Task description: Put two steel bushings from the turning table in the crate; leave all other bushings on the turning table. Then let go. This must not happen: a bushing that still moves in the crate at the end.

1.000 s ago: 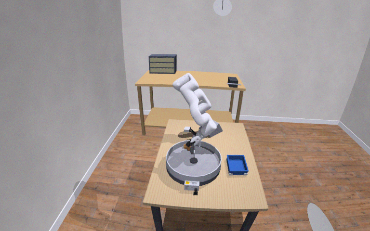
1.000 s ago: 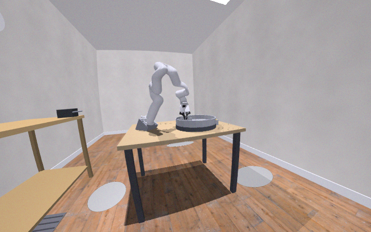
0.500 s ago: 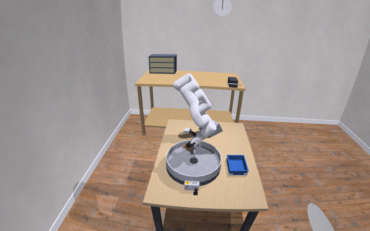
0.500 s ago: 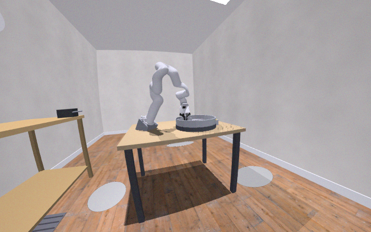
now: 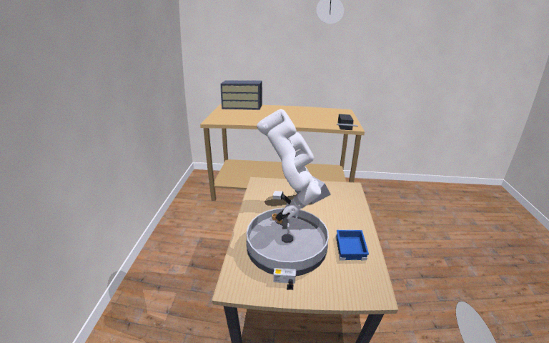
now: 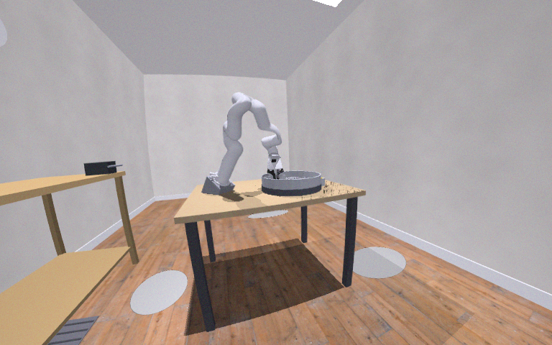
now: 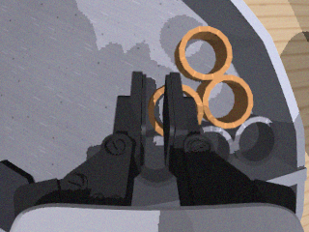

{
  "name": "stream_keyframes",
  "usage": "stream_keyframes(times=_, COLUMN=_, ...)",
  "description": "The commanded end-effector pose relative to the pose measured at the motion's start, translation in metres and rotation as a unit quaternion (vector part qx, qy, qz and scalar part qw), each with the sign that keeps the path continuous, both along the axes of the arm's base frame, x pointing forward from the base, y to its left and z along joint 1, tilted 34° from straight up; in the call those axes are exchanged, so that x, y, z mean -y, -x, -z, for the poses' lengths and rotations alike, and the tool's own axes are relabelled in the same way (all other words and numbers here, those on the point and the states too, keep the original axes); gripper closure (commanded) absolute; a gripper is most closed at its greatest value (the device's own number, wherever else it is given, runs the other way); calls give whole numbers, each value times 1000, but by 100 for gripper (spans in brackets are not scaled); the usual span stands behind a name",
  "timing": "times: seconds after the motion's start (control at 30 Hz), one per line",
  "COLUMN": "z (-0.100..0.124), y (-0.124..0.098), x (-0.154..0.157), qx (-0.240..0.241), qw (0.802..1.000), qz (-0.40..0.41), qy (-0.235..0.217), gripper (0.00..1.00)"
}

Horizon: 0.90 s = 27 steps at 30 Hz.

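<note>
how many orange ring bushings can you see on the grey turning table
3 orange ring bushings, clustered by the turning table's rim: one farthest from the camera, one nearer and to its right, one behind the gripper fingers. Others may be hidden beneath the gripper.

Behind my table a wooden bench [image 5: 312, 116] carries a drawer cabinet [image 5: 241, 94] and a dark box [image 5: 345, 120]; a clock [image 5: 329, 10] hangs above.

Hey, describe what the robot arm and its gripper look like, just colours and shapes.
The arm is smooth, glossy white with rounded, tube-like links, standing on a grey wedge-shaped base. The gripper is black, with two slim flat fingers on screwed linkages below a light grey housing. No cables or markings show.
</note>
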State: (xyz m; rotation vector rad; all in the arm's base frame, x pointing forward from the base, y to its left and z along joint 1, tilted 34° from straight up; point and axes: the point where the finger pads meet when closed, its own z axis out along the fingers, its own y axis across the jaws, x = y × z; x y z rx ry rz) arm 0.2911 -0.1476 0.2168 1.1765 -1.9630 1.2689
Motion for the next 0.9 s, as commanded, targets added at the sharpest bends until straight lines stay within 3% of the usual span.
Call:
stream_keyframes(times=0.0, z=2, y=-2, x=1, qx=1, qw=1000, qz=0, qy=0, gripper=90)
stream_keyframes(times=0.37, z=2, y=-2, x=2, qx=1, qw=1000, qz=0, qy=0, gripper=90)
stream_keyframes(times=0.4, z=2, y=-2, x=2, qx=1, qw=1000, qz=0, qy=0, gripper=100)
stream_keyframes(times=0.87, z=2, y=-2, x=2, qx=1, qw=1000, qz=0, qy=0, gripper=100)
